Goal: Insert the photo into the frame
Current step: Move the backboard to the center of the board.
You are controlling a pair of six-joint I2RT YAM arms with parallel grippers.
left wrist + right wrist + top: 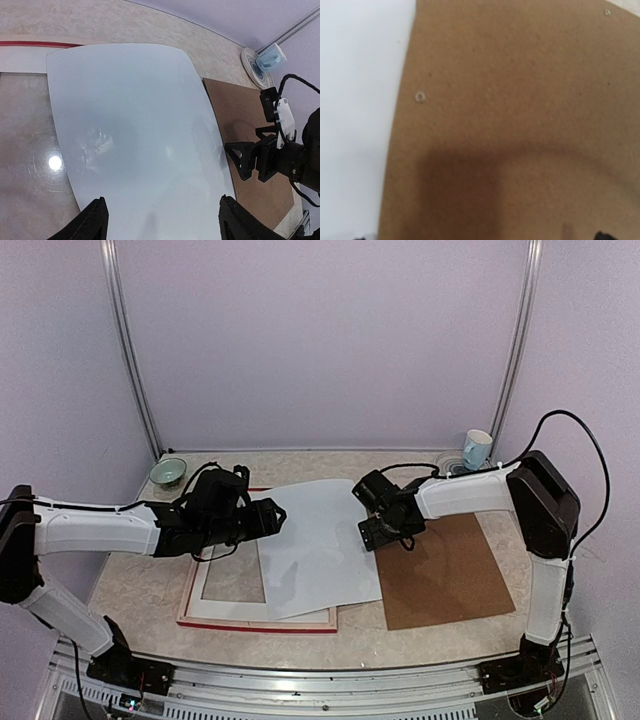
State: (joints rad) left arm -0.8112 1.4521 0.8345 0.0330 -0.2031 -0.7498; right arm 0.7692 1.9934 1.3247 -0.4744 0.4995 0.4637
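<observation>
The photo (320, 540) lies white back up, slightly bowed, its left part over the frame (262, 625) and its right edge meeting the brown board. The frame lies flat at the front left, showing a thin red edge (30, 44), a pale border and a glass pane (25, 150). My left gripper (274, 516) hovers over the photo's left edge, open, with the sheet (140, 130) spread between its fingertips (97, 210) and nothing held. My right gripper (385, 533) hangs open just above the board's left edge, beside the photo (355, 100); only its tips show at the bottom corners of the right wrist view.
The brown backing board (450, 570) lies flat at the right, small rivets (420, 96) near its edge. A green bowl (168, 472) stands at the back left, and a blue-and-white cup (477, 448) on a plate at the back right. Purple walls enclose the table.
</observation>
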